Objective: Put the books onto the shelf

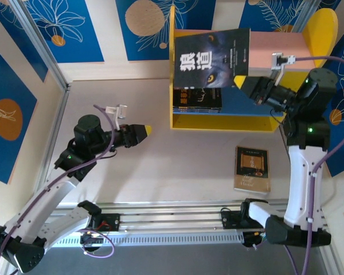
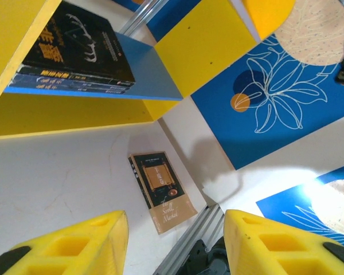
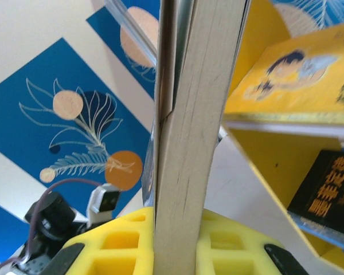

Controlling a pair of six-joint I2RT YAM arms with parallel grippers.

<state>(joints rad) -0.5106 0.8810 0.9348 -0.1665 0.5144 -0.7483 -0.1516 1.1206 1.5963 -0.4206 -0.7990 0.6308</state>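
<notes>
My right gripper (image 3: 175, 240) is clenched on the wolf book (image 1: 211, 57). It pinches the page edge near one end, so the cover stands upright out beyond the fingertips, in front of the shelf (image 1: 275, 43). I judge it a fairly thick paperback that stays straight in the grip. Gripped this far out it may tilt or twist, and the glossy cover looks slippery, so I would rather hold it mid-edge, close to the spine. Large white characters on the cover read 狼道.

My left gripper (image 2: 175, 246) is released, jaws apart with nothing between them. Ahead of it, well apart, the brown book (image 2: 163, 189) lies flat on the table (image 2: 57, 177). It is probably awkward to lift, as there is no edge to get under. Its cursive line seems to read "The Smile Market", though I am not sure.

To the side of the right gripper, a yellow cartoon book (image 3: 292, 80) rests on the upper board. Below it is a stack of dark books (image 2: 74, 51) whose spine text is too small to read.
</notes>
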